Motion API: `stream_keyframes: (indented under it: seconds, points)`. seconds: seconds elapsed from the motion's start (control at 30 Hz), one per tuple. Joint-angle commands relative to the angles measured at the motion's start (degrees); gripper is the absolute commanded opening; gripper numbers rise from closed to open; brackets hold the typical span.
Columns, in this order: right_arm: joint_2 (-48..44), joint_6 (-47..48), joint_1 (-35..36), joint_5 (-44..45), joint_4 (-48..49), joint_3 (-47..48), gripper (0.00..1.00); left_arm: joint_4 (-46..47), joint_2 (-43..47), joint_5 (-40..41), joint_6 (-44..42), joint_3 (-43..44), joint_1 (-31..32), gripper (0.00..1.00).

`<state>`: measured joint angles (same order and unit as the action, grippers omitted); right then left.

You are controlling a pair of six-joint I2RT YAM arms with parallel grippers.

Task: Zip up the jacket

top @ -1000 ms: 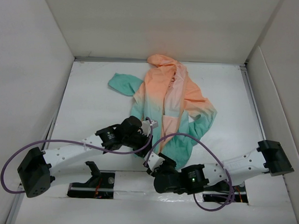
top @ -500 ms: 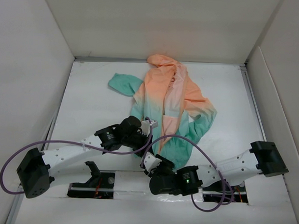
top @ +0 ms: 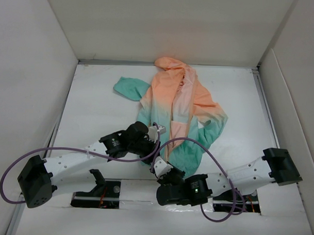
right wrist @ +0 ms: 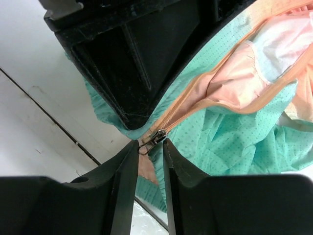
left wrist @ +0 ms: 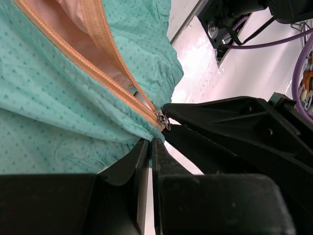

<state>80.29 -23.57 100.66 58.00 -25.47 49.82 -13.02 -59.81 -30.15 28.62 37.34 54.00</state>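
Left gripper point(top: 152, 142) is pinched tight on the teal hem of the jacket point(top: 179, 105). From there the jacket spreads off toward 12 o'clock across the white table point(top: 95, 110), hood at the far end. Right gripper point(right wrist: 149, 147) sits at about 5 o'clock from the left one. Its jaws are narrow but apart, with the zipper pull point(right wrist: 152, 138) right at their tips.

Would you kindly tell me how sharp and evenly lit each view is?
Top external: soft even light, faint shadows, jacket sharp. Left wrist: weave and zipper pull crisp, glare on the table, black jaws dim. Right wrist: pull in focus, near jaws dark and featureless.
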Motion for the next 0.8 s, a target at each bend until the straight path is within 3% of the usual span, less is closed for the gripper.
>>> stream_keyframes:
  seconds: [0.0, 0.3, 0.77]
  points:
    - [-1.0, -3.3, 0.5, 4.4, -0.7, 1.9, 0.28, 0.6, 1.2, -2.1, 0.3, 1.2, 0.3, 0.00]
    - [-4.3, 0.7, 0.5, 0.3, 1.9, 0.6, 0.03, 0.4, 1.0, -1.8, 0.2, 1.0, 0.3, 0.00]
    - [-7.1, 5.5, 0.5, -5.0, 5.4, -0.9, 0.00, -0.3, 1.0, -1.1, 0.2, 0.7, 0.9, 0.00]
